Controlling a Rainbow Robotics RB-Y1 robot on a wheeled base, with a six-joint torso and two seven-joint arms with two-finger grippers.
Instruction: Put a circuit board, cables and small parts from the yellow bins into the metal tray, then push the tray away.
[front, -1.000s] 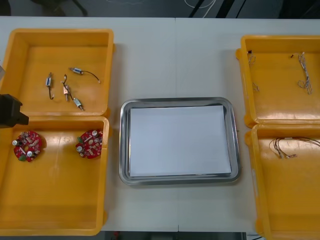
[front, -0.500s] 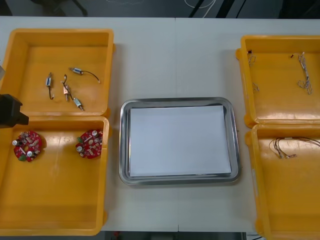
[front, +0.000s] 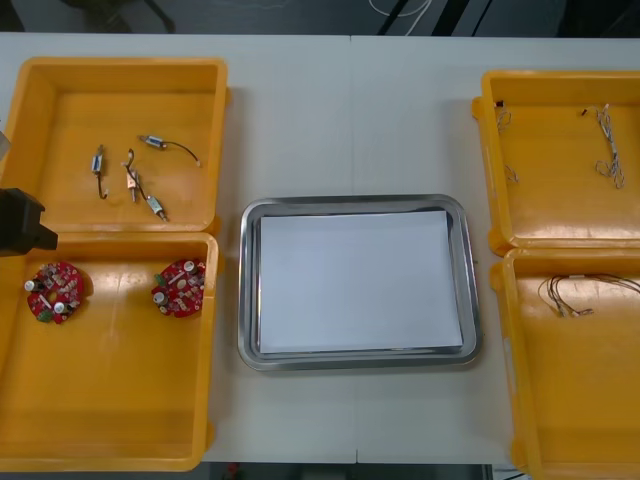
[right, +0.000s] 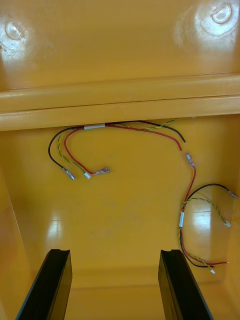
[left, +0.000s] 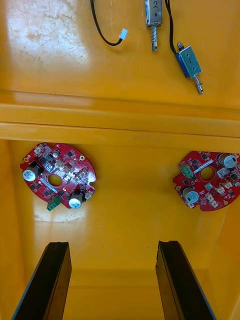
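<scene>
Circuit boards, two round red ones, lie just ahead of the left gripper, one beyond each fingertip. Its jaws stand wide apart with nothing between them, over the floor of a yellow bin. Past the boards, across the bin wall, lie small metal parts. The right gripper is likewise spread and empty, with red and yellow cables ahead of its fingers. The metal tray, white inside, sits between the two sides, apart from both grippers.
</scene>
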